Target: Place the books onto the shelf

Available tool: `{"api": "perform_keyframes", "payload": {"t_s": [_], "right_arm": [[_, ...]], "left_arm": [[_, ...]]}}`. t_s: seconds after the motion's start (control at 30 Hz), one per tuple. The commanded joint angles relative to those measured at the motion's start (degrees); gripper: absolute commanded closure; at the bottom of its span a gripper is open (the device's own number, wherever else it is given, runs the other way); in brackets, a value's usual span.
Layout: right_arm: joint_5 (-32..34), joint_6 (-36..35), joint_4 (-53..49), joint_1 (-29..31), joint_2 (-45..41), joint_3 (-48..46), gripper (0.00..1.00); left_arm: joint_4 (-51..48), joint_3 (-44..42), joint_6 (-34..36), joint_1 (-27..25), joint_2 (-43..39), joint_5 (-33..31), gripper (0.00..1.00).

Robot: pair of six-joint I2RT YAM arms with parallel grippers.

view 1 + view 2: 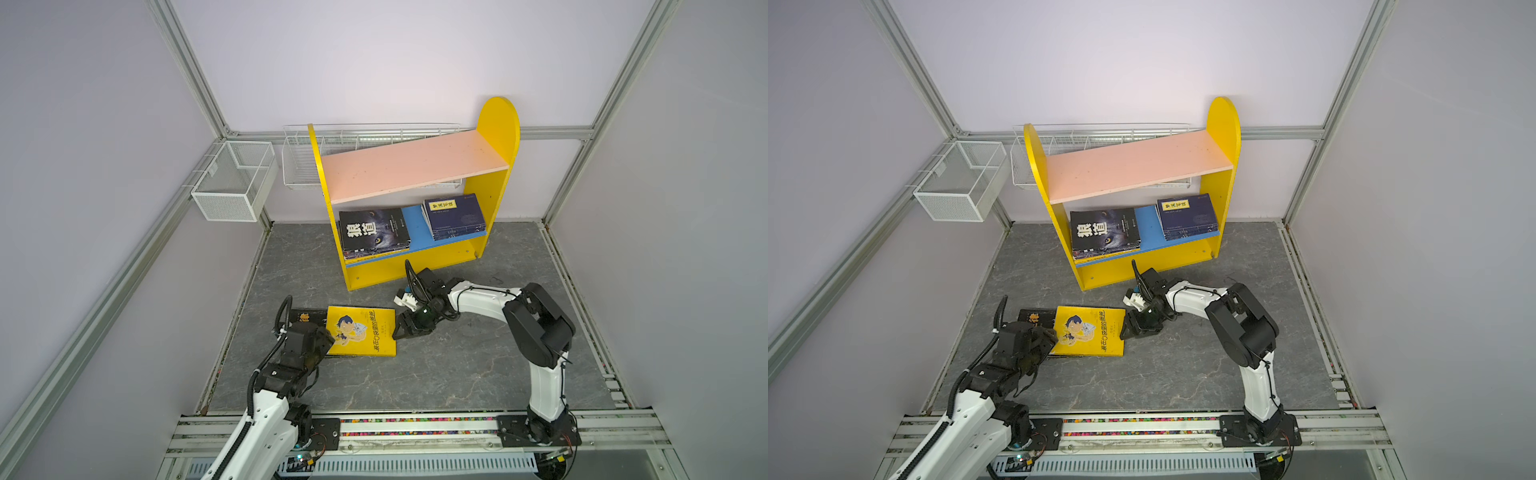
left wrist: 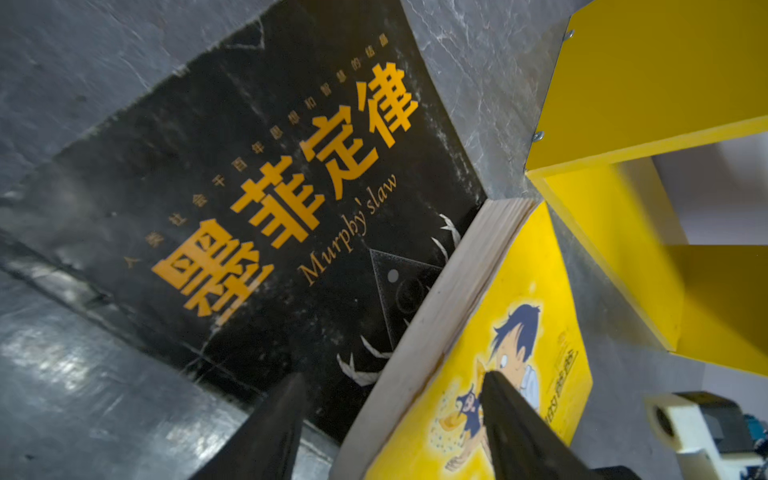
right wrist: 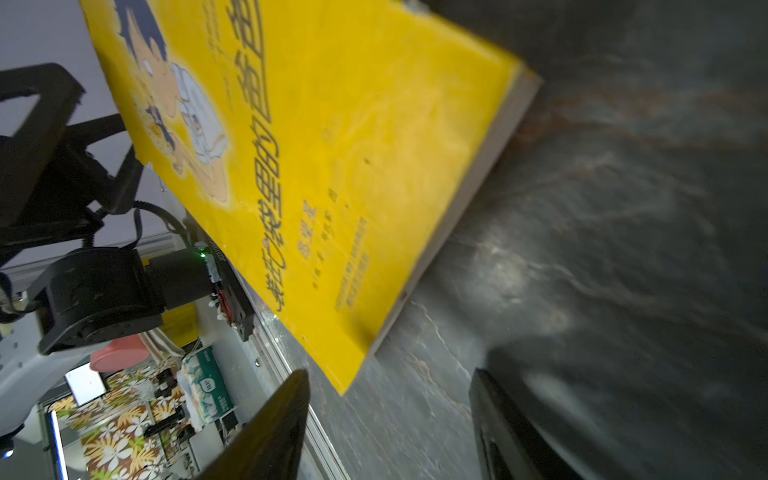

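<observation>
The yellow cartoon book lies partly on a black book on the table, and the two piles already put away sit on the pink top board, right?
No: the black pile and the navy pile sit on the blue lower board, not the pink top board, as both top views show. The rest is right.

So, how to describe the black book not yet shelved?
In front of the yellow shelf, a yellow cartoon book lies on the grey tabletop. The black book pokes out beneath it, near the left claw; its orange title sets it apart.
</observation>
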Motion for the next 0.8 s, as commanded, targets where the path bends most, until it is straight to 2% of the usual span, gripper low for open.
{"api": "perform_keyframes", "payload": {"t_s": [0.0,0.23,0.47,0.63,0.77], "right_arm": [[-7.45,-3.0,-3.29,1.1,2.64,2.67,0.36],[-10.94,-0.72,0.95,1.58,4.63,3.64,0.38],[-11.94,4.38,9.19,1.42,2.26,3.53,0.41],[-12.23,8.26,13.31,0.6,1.33,4.5,0.42],[-12.4,11.94,17.51,-0.33,0.33,4.17,0.42]], "left_arm": [[3.21,0.17,4.29,0.35,1.32,2.17,0.33],[6.0,-4.35,3.87,0.25,1.38,6.64,0.36],[5.8,-9.48,2.58,0.01,-4.46,10.23,0.52],[9.45,-12.19,0.53,-0.46,-8.55,12.73,0.75],[11.61,-12.1,0.25,-0.7,-9.5,13.72,1.0]]}}
